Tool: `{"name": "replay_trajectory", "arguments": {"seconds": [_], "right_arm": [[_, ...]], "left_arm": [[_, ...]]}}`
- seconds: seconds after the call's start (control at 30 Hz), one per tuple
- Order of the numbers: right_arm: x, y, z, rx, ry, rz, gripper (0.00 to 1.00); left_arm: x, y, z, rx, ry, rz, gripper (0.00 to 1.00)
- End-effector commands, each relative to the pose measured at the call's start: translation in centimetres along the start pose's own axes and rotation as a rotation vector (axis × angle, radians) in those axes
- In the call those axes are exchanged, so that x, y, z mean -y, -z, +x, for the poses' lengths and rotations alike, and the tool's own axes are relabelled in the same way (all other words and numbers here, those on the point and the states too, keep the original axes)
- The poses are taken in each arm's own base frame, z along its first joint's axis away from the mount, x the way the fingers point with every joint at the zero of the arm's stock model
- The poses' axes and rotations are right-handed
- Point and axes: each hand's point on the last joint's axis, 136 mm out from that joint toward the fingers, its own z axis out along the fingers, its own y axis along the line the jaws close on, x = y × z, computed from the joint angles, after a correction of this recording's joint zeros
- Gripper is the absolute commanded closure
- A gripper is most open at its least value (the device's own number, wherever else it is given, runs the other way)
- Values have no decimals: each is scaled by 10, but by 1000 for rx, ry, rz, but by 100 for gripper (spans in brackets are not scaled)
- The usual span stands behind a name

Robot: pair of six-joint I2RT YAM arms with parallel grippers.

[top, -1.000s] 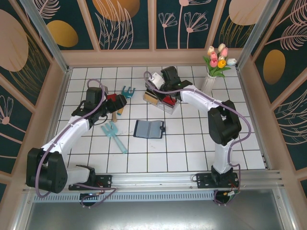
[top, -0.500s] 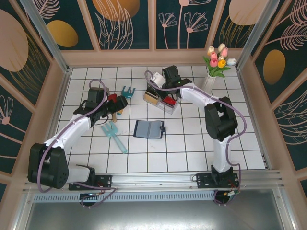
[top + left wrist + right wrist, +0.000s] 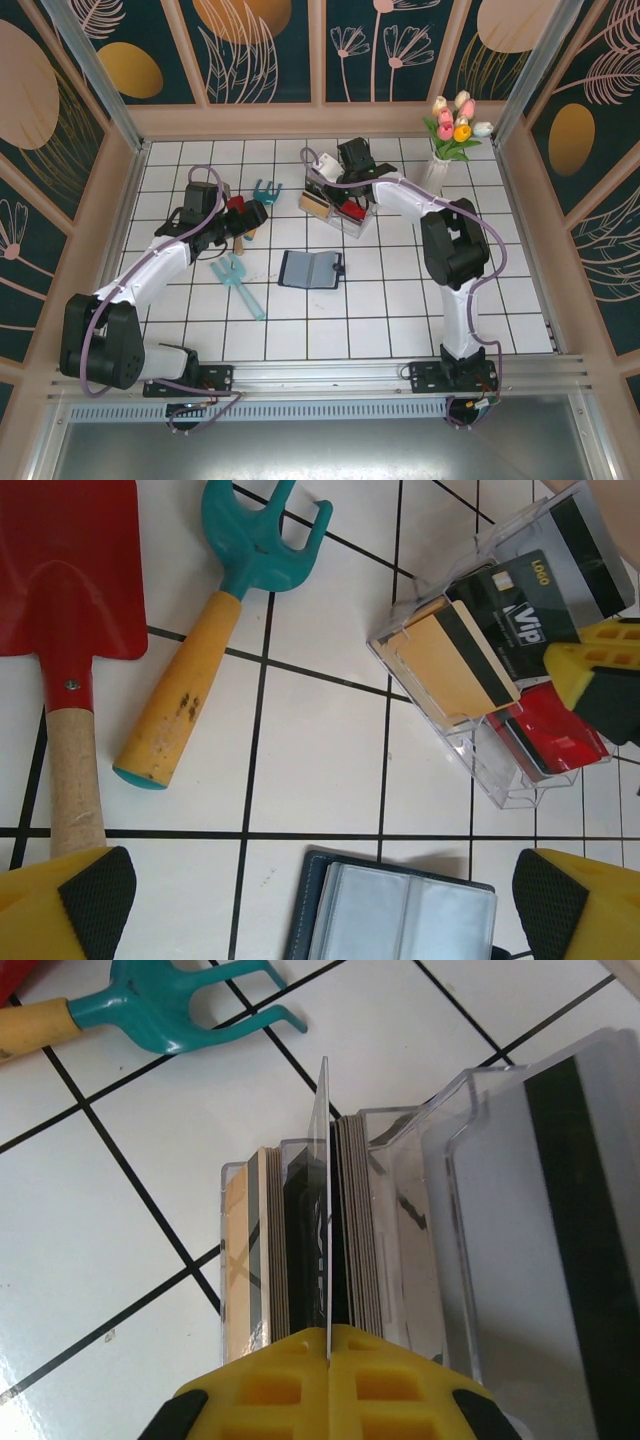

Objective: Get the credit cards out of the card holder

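The card holder, a navy wallet, lies open on the tiles in the middle, its blue-grey pockets facing up. A tan card, a black VIP card and a red card stand in a clear plastic box. My right gripper is over that box, shut on a thin card seen edge-on; its colour cannot be told. My left gripper hangs open above the teal rake's wooden handle with nothing between its fingers.
A red spade and a teal rake with a wooden handle lie left of the box. A teal plastic fork lies left of the wallet. A vase of tulips stands at the back right.
The right arm's elbow has swung in towards the middle while its gripper stayed at the clear box. The left arm has shifted slightly.
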Motion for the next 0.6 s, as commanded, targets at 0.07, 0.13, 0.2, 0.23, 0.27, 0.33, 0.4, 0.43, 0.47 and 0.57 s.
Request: {"name": "replay_trajectory", "arguments": {"seconds": [0.07, 0.13, 0.2, 0.23, 0.27, 0.33, 0.4, 0.43, 0.47, 0.57], "right_arm": [[8, -4, 2, -11, 3, 9, 100], [9, -4, 3, -14, 5, 14, 100], [12, -4, 6, -23, 6, 29, 100], [13, -5, 8, -29, 9, 36, 100], [14, -5, 9, -33, 9, 42, 100], [15, -6, 11, -42, 13, 47, 100], [14, -6, 11, -44, 13, 44, 100], [14, -6, 11, -45, 12, 41, 100], [13, -6, 12, -46, 12, 37, 100], [14, -6, 9, -35, 3, 44, 96]], "left_arm": [[9, 0, -9, 4, -22, 31, 1], [9, 0, -8, 0, -21, 35, 2], [10, 0, -8, 0, -22, 38, 2], [10, 0, -8, -2, -21, 39, 2], [9, 0, -8, -2, -21, 37, 2], [10, -1, -8, -3, -23, 39, 1], [10, -2, -7, -8, -23, 43, 1], [10, -2, -6, -10, -23, 44, 2], [10, -2, -6, -13, -21, 45, 2], [11, -2, -5, -15, -25, 50, 2]]}}
